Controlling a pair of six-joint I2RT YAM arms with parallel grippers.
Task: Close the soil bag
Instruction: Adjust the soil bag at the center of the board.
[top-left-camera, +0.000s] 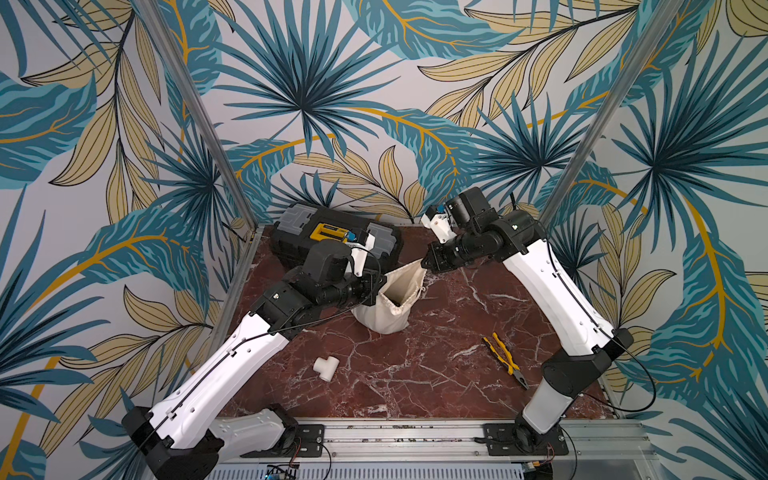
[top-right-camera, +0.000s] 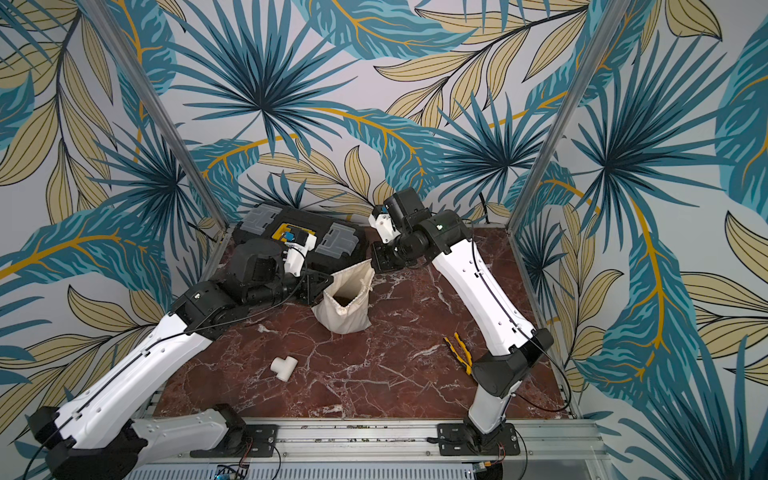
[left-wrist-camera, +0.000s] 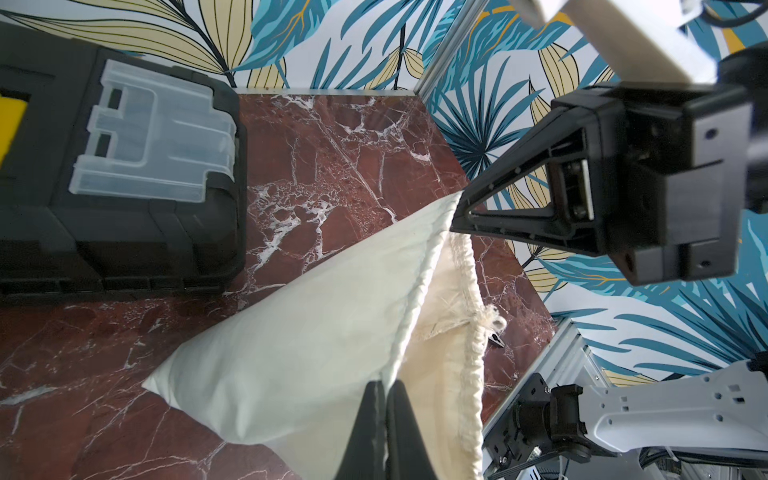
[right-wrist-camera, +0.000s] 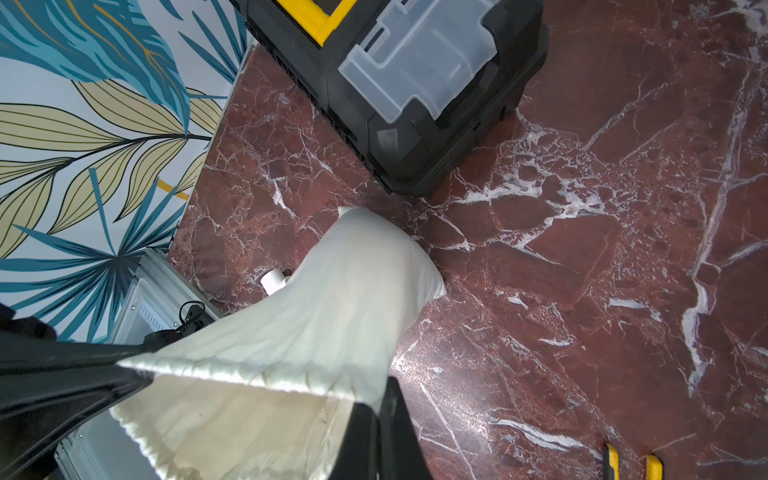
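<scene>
I see the left gripper (left-wrist-camera: 384, 390) pinched tight on the soil bag (top-left-camera: 388, 318) hem, the right gripper (right-wrist-camera: 376, 401) pinched on the opposite edge, and the mouth open.

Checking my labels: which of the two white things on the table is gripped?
The soil bag, the cloth sack: left gripper and right gripper both pinch its rim. The plastic pipe tee lies alone, untouched.
</scene>
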